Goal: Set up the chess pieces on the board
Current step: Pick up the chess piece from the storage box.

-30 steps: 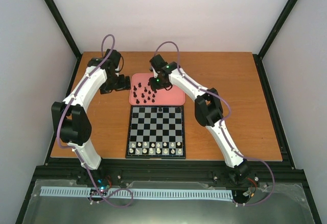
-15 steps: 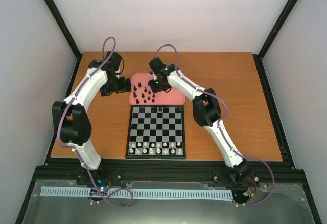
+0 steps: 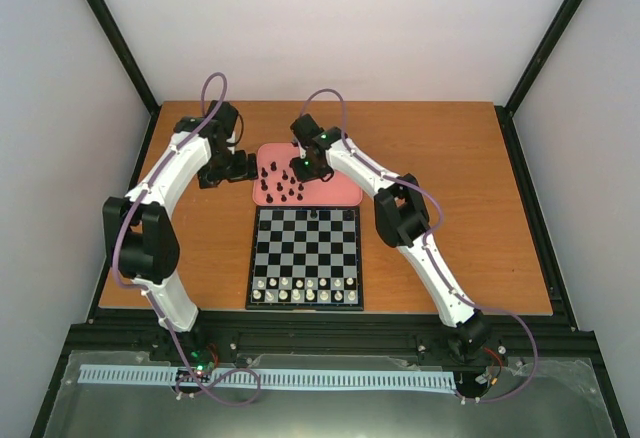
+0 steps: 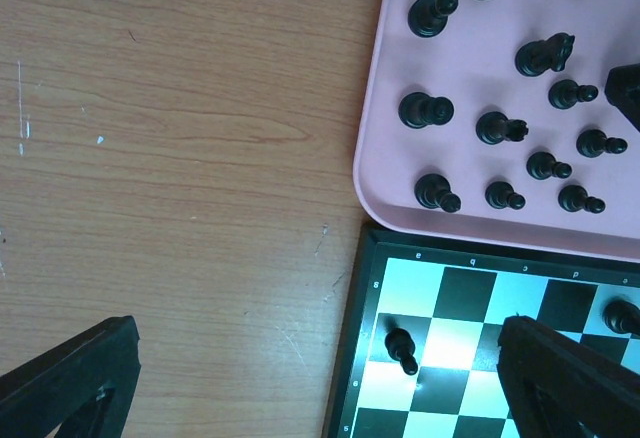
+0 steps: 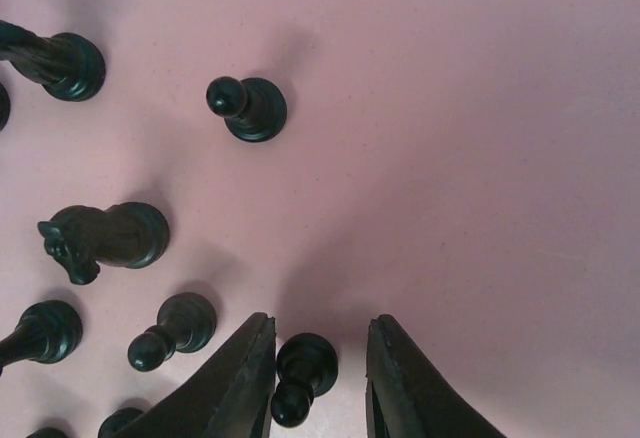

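Several black chess pieces (image 3: 281, 184) stand on the pink tray (image 3: 340, 190), just beyond the chequered board (image 3: 305, 248). My right gripper (image 3: 303, 171) is low over the tray. In the right wrist view it (image 5: 320, 383) is open around a black pawn (image 5: 300, 370); the left finger touches or nearly touches it, and a gap shows on the right. My left gripper (image 3: 240, 165) hovers left of the tray, wide open and empty (image 4: 310, 388). A black pawn (image 4: 401, 346) stands on the board (image 4: 470, 298) near its corner.
White pieces (image 3: 305, 289) fill the two near rows of the board. One black piece (image 3: 314, 215) stands on the far row. A knight (image 5: 105, 238) and other pawns (image 5: 172, 330) stand close to the left of my right fingers. Bare wood (image 4: 180, 158) lies left of the tray.
My right gripper has come down a little over the tray, among the black pieces. The left arm has barely shifted.
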Available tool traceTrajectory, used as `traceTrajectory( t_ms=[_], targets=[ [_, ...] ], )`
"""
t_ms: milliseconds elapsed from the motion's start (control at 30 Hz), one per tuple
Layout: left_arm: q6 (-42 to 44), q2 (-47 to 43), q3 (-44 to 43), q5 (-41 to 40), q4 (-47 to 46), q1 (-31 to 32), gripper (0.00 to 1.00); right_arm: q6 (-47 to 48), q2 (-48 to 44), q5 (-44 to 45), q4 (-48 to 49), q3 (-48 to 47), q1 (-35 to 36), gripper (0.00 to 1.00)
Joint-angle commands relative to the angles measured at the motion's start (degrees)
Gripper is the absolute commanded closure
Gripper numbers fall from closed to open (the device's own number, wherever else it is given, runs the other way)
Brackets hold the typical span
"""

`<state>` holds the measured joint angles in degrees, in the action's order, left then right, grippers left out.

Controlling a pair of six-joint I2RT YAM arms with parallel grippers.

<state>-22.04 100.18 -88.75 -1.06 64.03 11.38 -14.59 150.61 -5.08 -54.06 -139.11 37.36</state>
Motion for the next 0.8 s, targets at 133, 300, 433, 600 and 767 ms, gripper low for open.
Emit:
traceTrajectory(
  t_ms=[133, 300, 433, 600, 767],
  targets=[
    [-0.01, 1.84, -2.39, 0.50, -0.66, 0.40, 0.00, 0.07, 0.85, 1.19, 0.20, -2.15, 0.08, 0.83],
    [-0.01, 2.13, -2.74, 0.44, -0.49, 0.40, 0.00, 0.29, 0.25, 1.96, -0.92, -2.18, -0.09, 0.93],
    [0.01, 1.97, -2.69, 0.22, -0.48, 0.40, 0.00, 0.26, -1.26, 2.85, -1.45, -2.13, -0.18, 0.96],
    [0.00, 1.77, -2.74, 0.15, -0.49, 0.39, 0.00, 0.15, -5.16, 3.80, -1.46, -2.04, -0.60, 0.96],
    [0.03, 1.32, -3.07, 0.31, -0.39, 0.36, 0.00, -0.54, -12.24, 5.87, -3.41, 2.33, -0.97, 0.97]
  ],
)
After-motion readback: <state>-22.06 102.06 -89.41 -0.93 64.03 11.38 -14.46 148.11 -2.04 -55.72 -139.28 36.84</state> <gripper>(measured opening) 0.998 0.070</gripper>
